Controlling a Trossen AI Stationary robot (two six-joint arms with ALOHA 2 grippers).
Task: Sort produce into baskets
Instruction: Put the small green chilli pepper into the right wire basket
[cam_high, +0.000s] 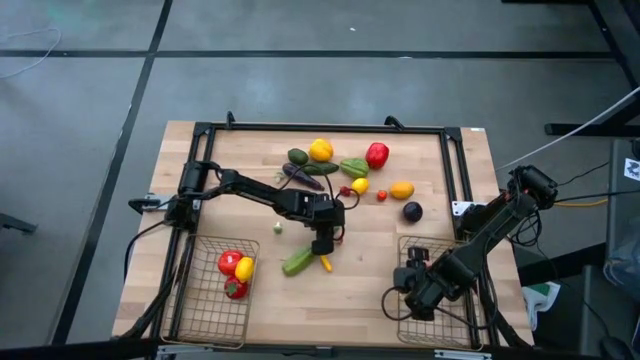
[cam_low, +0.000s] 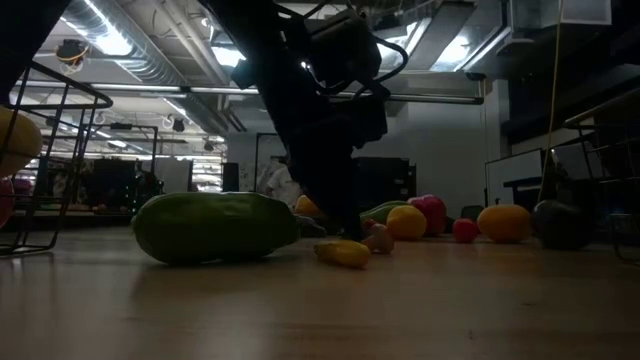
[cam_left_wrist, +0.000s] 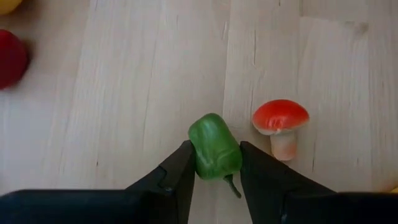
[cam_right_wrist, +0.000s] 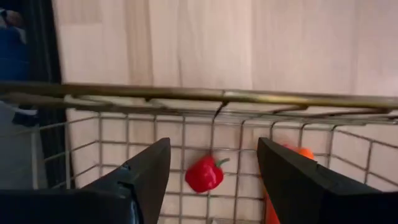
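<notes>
The high view looks straight down on the whole wooden table (cam_high: 330, 290); the low view sits at tabletop height, close to a green cucumber (cam_low: 215, 227) also seen from above. Each wrist view looks down closely: left on the tabletop, right into a wire basket (cam_right_wrist: 186, 99).

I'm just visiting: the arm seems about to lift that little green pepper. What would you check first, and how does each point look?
1. Green pepper sits between the left gripper fingers: ok.
2. Grip firm enough to lift: cannot tell.
3. Red-capped mushroom apart from the fingers: ok.
4. Left basket has bare floor left: ok.
5. Right gripper over the right basket, open, out of the way: ok.
</notes>
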